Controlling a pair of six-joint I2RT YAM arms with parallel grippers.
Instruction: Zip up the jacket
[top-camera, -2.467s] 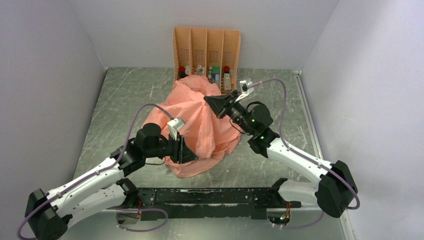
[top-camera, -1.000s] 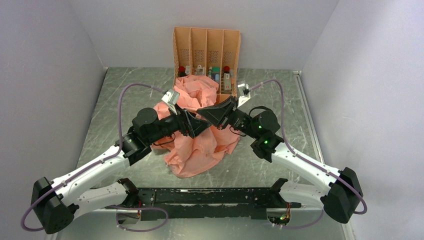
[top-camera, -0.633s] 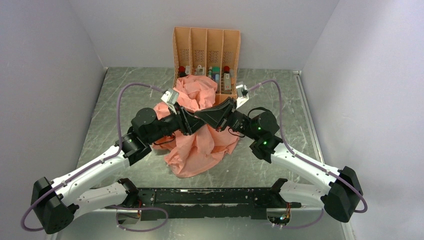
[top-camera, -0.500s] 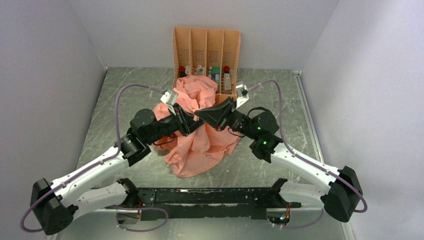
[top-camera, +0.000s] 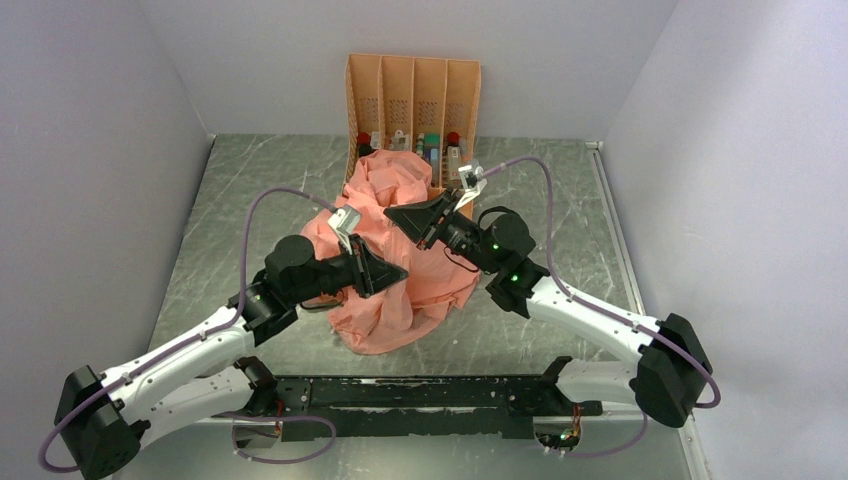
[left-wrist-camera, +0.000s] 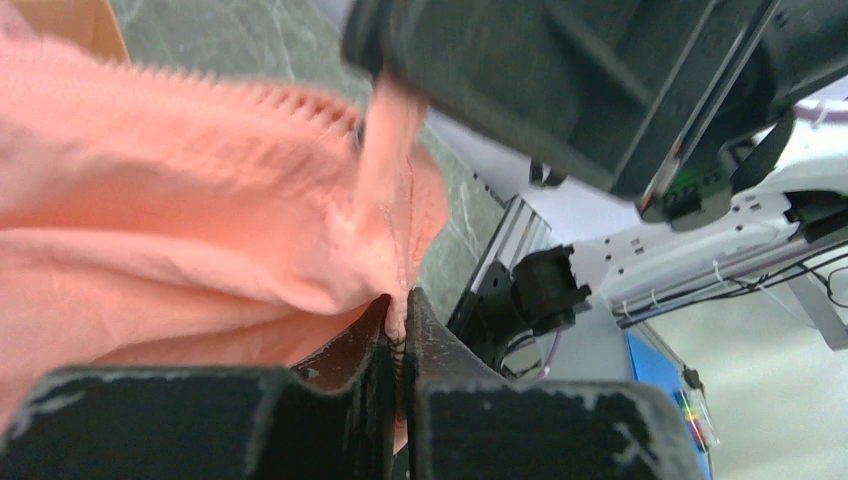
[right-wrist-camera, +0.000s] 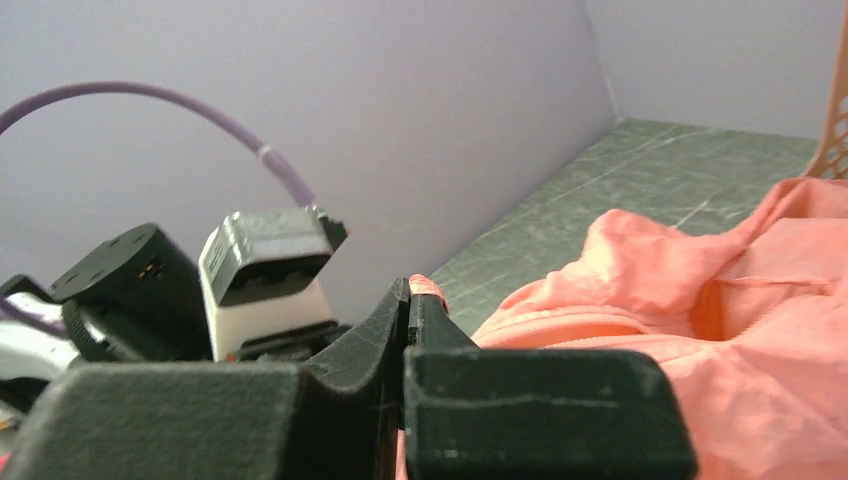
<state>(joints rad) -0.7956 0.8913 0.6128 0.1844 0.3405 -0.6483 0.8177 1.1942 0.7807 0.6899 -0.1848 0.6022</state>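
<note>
The table (top-camera: 250, 190) carries the jacket (top-camera: 437, 283) as a crumpled salmon heap directly in front of the rack (top-camera: 413, 95). Its far folds reach the rack's foot and its near hem lies well out from the rack. Both arms reach in over the heap.

The right gripper (top-camera: 392, 212) is the one nearer the rack, in front of its left slots. In its wrist view the right gripper (right-wrist-camera: 407, 295) has its fingers pressed together, with a small tab of pink cloth pinched at the tips. The left gripper (top-camera: 398, 272) is further out from the rack, over the middle of the heap. Its wrist view shows the left gripper (left-wrist-camera: 400, 305) clamped narrowly on a stitched seam that rises toward the other arm.

Judging by this, the zipping has not begun. The two front edges are not brought together, nothing looks joined, and the jacket is not spread flat. Finding the slider, seating the ends and pulling up all seem to remain.

No slider or pull shows in any view. A serrated edge (left-wrist-camera: 230, 85) may be zipper teeth, but it is too blurred to confirm. Collar and sleeves are lost in the folds.
</note>
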